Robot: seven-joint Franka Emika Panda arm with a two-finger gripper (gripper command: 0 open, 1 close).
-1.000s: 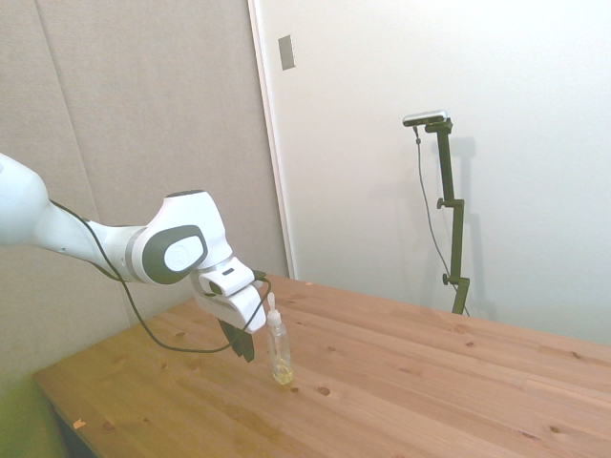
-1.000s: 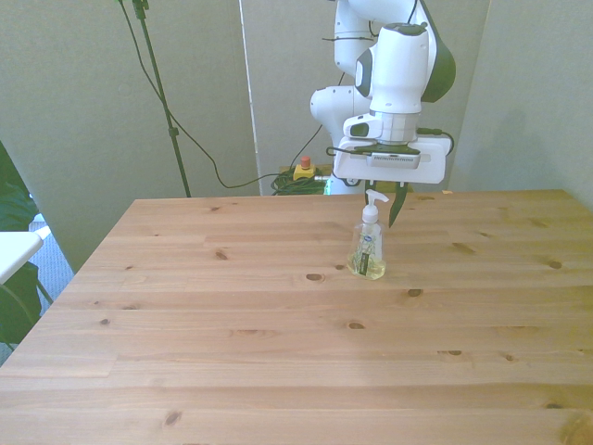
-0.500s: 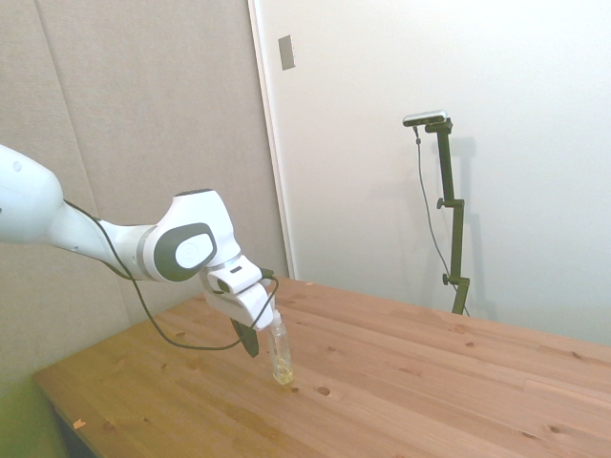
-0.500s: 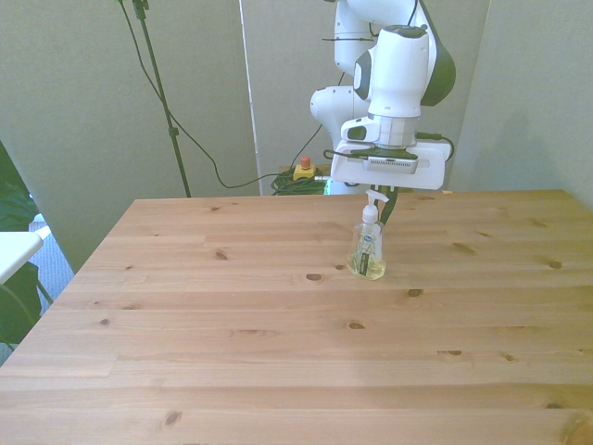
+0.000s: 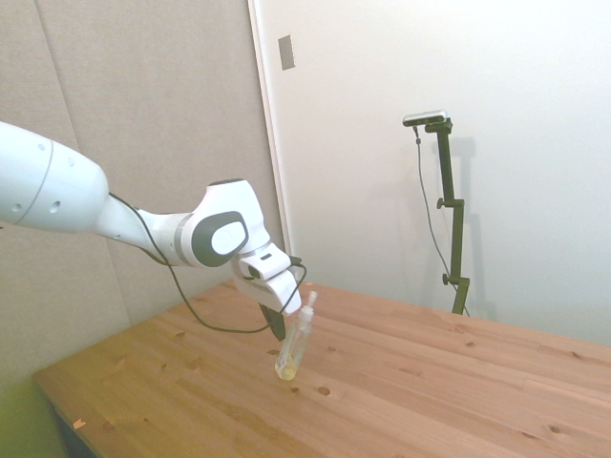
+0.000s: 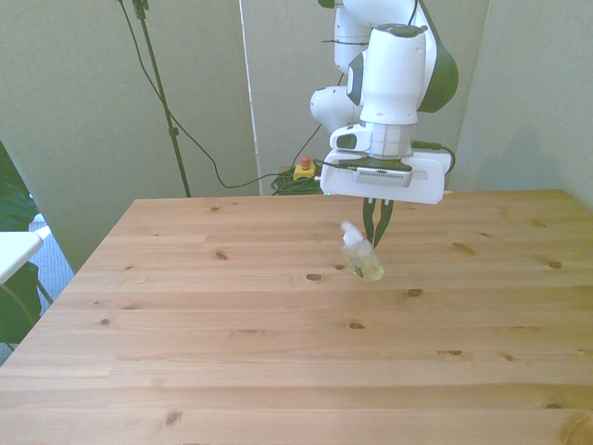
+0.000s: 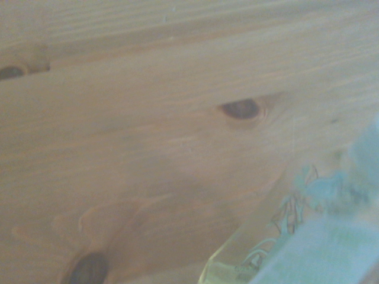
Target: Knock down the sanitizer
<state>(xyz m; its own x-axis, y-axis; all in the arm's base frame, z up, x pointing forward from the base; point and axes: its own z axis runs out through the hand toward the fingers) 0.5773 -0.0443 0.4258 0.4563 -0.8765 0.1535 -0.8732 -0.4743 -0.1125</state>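
Observation:
The sanitizer is a slim clear bottle with yellowish liquid at its base and a white pump top. It leans steeply, its base still on the wooden table and its top tipped away from the arm. In the front view the sanitizer tilts toward the front view's left and the camera. My gripper hangs just behind the bottle, its dark fingers drawn together and pressing against the upper body. From the side, the gripper touches the bottle's near flank. The wrist view catches a blurred corner of the sanitizer's label.
The table stretches wide around the bottle, with dark knots in the boards. Behind its far edge lie cables and a small yellow box with a red button. Green leaves and a white surface show at the front view's left edge.
The gripper has pushed forward along the table into the bottle. The sanitizer, upright before, now tips over away from the arm.

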